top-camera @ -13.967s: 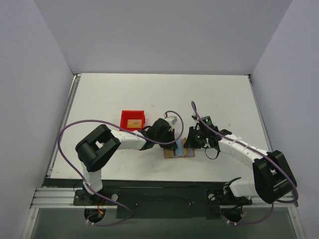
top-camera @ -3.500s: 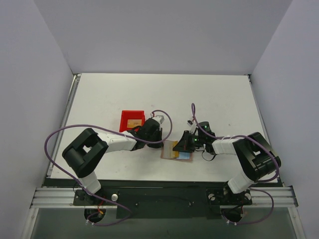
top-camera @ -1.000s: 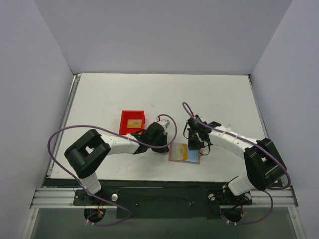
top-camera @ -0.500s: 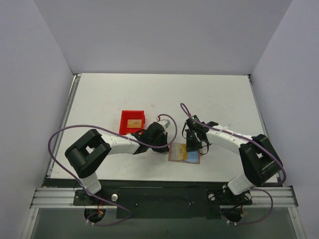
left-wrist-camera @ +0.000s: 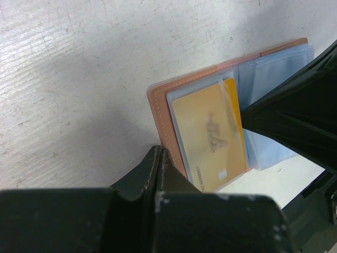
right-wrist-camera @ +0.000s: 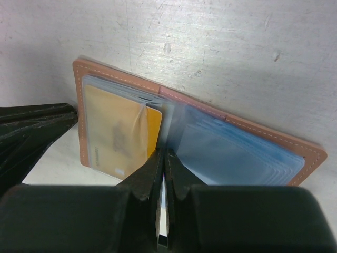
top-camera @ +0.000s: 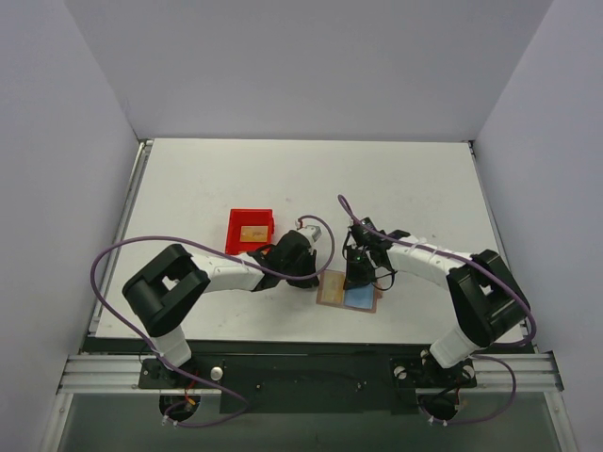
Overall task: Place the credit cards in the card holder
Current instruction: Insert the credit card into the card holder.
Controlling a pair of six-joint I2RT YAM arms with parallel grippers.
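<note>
One brown card holder (top-camera: 347, 290) lies open on the table (top-camera: 283, 179), one gold card (right-wrist-camera: 113, 132) in its sleeve. A second gold card (top-camera: 252, 232) sits in one red bin (top-camera: 236, 226). Left fingers (left-wrist-camera: 150, 168) closed together at its edge; right fingers (right-wrist-camera: 147, 176) closed together over its fold.

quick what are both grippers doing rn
Left gripper: closed, tips at the card holder edge; grip cannot be told.
Right gripper: closed, seemingly pinching a clear sleeve of the card holder.

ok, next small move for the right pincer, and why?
Probably push the credit card deeper into its clear sleeve with the right pincer: a bare orange strip sticks out beside its tips, and the left pincer seems to brace the card holder.
</note>
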